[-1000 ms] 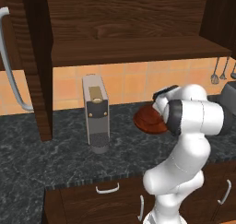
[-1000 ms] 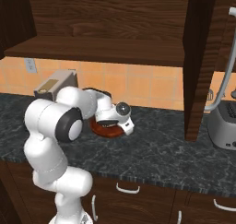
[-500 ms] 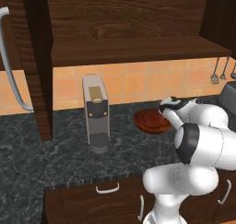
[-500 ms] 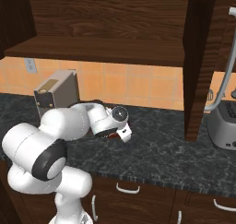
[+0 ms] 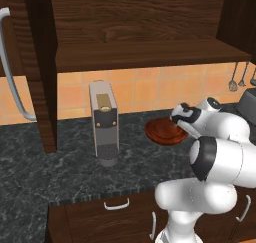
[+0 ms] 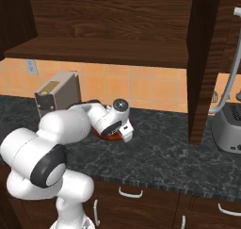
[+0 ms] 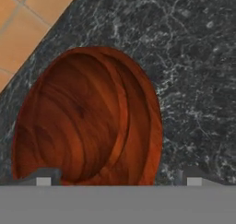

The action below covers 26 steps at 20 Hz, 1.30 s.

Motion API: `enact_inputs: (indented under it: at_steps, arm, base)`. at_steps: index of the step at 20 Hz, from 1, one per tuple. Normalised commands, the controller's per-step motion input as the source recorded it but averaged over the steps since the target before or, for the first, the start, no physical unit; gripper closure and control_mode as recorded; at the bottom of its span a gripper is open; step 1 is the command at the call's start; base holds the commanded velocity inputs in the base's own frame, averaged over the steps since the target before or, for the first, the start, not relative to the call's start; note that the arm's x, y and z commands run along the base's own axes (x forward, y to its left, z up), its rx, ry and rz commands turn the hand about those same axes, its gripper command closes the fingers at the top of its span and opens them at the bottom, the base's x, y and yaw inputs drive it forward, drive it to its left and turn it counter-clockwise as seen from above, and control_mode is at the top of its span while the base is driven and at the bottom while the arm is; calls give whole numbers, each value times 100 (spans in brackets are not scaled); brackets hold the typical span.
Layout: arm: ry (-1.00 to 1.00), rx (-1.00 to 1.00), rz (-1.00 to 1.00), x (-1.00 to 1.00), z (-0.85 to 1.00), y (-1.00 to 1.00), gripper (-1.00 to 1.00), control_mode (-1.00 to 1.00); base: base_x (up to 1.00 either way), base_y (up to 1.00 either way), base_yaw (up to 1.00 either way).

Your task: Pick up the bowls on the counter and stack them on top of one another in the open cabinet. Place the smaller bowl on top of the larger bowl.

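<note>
The arm has folded down and swung away from the back wall over the last second, so the claw (image 7: 118,180) now hangs low over the glossy reddish-brown round wooden bowls (image 7: 87,119), which sit on the dark marbled stone tabletop (image 5: 60,167) near the orange tiled backsplash (image 5: 145,89). In the hand view the 2 dark fingertips (image 7: 44,178) stand well apart, the left one just inside the bowls' left edge and the right one out over bare stone, with nothing between them yet; the claw is spread and empty. I judge this as the approach to a first grasp, with the lift and the carry up to the dark brown wood-grain cabinet shelf (image 5: 150,54) all still to do. I make out 2 bowls, the narrower nested in the wider. A grey boxy coffee machine (image 5: 104,122) stands on the tabletop to the left of the bowls, well apart. The thick shelf edge directly overhead looks like the main obstacle on the way up.
</note>
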Motion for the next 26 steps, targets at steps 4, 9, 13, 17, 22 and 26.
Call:
enact_inputs:
  at_steps: [4,9,13,17,22,26]
  arm:
    - [11,0,0,0,-46,0,-100,-100]
    - [7,0,0,1,-42,2,-100,-100]
    - [1,0,0,9,-26,12,100,-100]
    - [0,0,0,0,0,0,100,-100]
    - [-1,0,0,-16,14,1,100,-100]
    - [-16,0,-3,-89,99,0,100,-100]
  base:
    - [0,0,0]
    - [0,0,0]
    - [0,0,0]
    - [0,0,0]
    - [0,0,0]
    - [0,0,0]
